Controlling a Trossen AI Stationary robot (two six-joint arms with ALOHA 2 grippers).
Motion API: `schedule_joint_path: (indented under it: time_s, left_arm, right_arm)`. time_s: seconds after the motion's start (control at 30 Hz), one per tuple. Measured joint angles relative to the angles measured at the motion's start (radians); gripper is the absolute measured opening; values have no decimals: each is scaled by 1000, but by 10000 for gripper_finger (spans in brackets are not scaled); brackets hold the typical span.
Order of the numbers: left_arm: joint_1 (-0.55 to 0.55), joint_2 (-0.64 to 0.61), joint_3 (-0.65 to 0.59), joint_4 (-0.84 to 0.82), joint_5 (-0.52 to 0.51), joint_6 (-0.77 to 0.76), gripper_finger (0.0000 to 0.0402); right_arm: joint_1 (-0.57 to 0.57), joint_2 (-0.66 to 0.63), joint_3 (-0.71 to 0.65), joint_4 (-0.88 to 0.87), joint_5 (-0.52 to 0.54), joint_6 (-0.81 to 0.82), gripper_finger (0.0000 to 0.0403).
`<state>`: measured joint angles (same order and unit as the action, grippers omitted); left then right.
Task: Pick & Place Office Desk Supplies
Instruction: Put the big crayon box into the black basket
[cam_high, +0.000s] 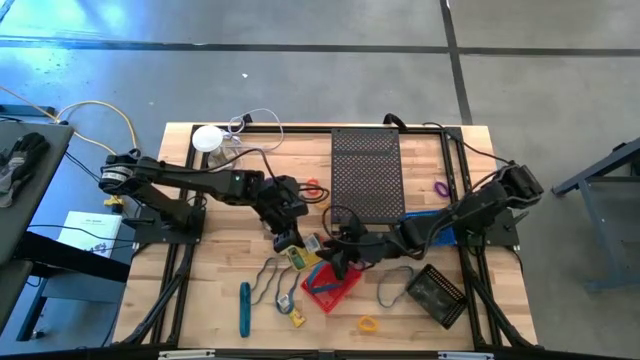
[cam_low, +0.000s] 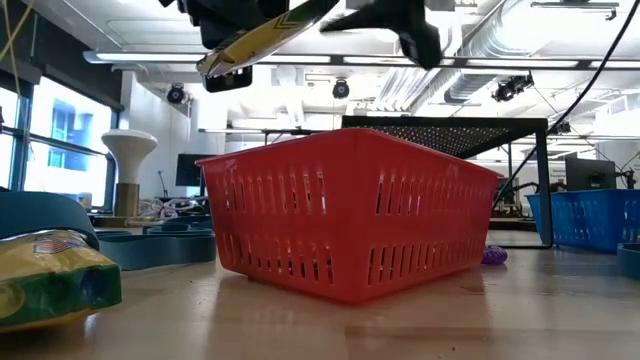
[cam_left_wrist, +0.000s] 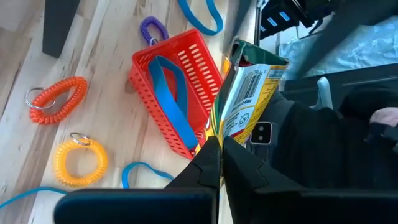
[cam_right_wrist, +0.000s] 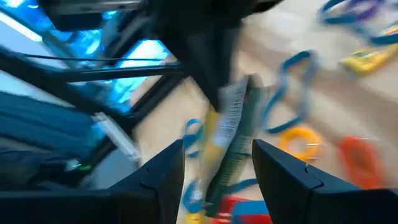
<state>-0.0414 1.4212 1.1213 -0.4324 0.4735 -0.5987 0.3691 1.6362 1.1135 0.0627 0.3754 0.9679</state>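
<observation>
My left gripper (cam_left_wrist: 221, 142) is shut on a yellow-green packet (cam_left_wrist: 249, 87) and holds it in the air just left of the red basket (cam_high: 330, 285). The low view shows the packet (cam_low: 262, 35) high above the basket (cam_low: 350, 215). My right gripper (cam_right_wrist: 217, 171) is open right beside it (cam_high: 336, 258), a finger on either side of the packet (cam_right_wrist: 233, 134); touching does not show. A blue band (cam_left_wrist: 174, 93) lies in the basket. Orange (cam_left_wrist: 56, 99), yellow (cam_left_wrist: 78, 162) and purple (cam_left_wrist: 152, 28) coil loops and a teal stick (cam_high: 244, 308) lie on the table. My left gripper pinches the packet by one end (cam_left_wrist: 225, 127) between its two fingers. The fingers come slanting down from the table's left. The packet sticks out past the fingertips, tilted, and is lifted clear of the table and the basket.
A large black perforated tray (cam_high: 366, 175) lies at the far middle, and a small black basket (cam_high: 437, 293) near the right front. A white round object with a cable (cam_high: 207, 138) stands at the far left. Blue bands (cam_high: 268, 278) and another packet (cam_low: 50, 275) lie near the front.
</observation>
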Motion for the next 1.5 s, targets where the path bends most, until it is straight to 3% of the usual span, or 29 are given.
schedule_joint_path:
  time_s: [0.17,0.3,0.77,1.13,1.33,1.5]
  left_arm:
    - [0,0,0,1,5,0,1]
    - [-1,1,1,4,9,1,1]
    - [-1,0,0,9,9,1,1]
    - [-10,0,-1,23,-31,25,4]
    - [-58,0,-1,37,-112,85,36]
    - [-79,0,-1,78,-119,85,69]
  right_arm:
    - [-19,10,-2,65,-90,-80,176]
    - [-23,9,-2,66,-99,-83,165]
    - [-32,9,-2,40,-140,-81,15]
    - [-32,7,-2,23,-136,-106,15]
    - [-32,7,-2,19,-146,-110,17]
    - [-30,7,-2,24,-150,-128,14]
